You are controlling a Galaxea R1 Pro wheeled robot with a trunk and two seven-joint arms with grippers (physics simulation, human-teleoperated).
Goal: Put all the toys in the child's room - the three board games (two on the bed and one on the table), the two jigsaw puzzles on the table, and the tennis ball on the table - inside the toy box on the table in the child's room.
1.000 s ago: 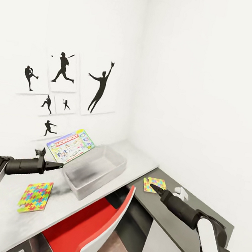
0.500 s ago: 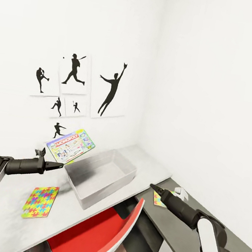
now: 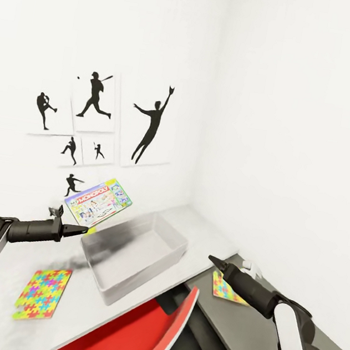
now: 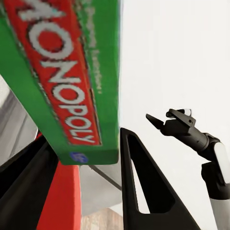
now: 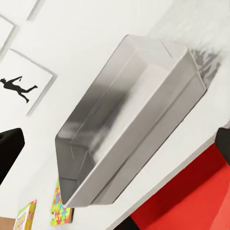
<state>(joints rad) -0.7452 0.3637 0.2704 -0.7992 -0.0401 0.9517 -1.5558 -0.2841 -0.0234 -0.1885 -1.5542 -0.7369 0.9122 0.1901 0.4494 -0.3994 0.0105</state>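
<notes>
The left gripper (image 3: 79,231) clamps the Monopoly game (image 3: 98,201) beside the empty box (image 3: 133,250) (right gripper's (image 3: 213,260) state unclear); puzzles (image 3: 42,294) remain out.

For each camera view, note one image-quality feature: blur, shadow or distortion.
Head view: the toy box looks smeared, a dark streak trailing beside it. Left wrist view: the board game looms close, its lettering soft. Right wrist view: a speckled shadow lies on the table beside the toy box.

Board game (image 3: 98,201): pale green, red title band, white lettering. Puzzles (image 3: 42,294) (image 3: 227,290): yellow, pink, blue and green interlocking pieces. Toy box (image 3: 132,253): translucent grey. Worktop (image 3: 0,294): light grey. Chair (image 3: 134,337): red. Wall pictures (image 3: 93,123): black silhouettes on white.
</notes>
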